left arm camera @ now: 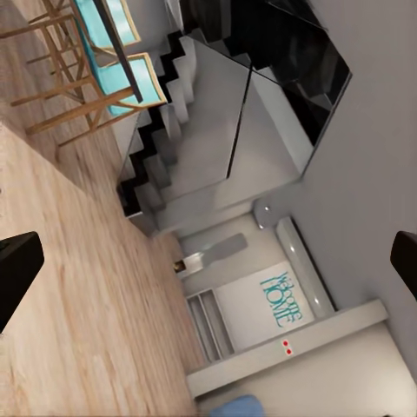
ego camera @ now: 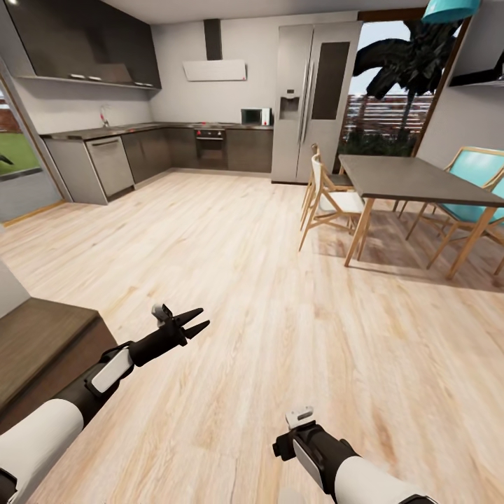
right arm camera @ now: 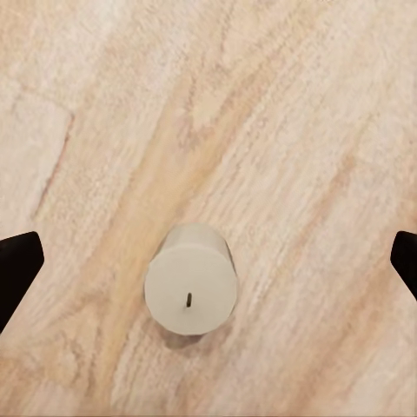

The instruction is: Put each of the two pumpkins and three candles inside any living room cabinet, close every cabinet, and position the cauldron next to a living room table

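On pale plank floor [right arm camera: 330,104]: candle [right arm camera: 191,280] upright beneath splayed right pincer [right arm camera: 208,261]; left pincer [ego camera: 197,320] splayed; kitchen beyond.

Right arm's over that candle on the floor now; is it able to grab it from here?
Probably yes. The candle stands upright on bare wood floor, between the right gripper's open fingertips in its wrist view. Nothing lies beside it, so a straight descent looks free.

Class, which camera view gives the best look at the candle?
The right wrist view: the candle stands upright on the wood floor, seen from above, wick visible, between open fingertips. The head and left wrist views show floor and furniture.
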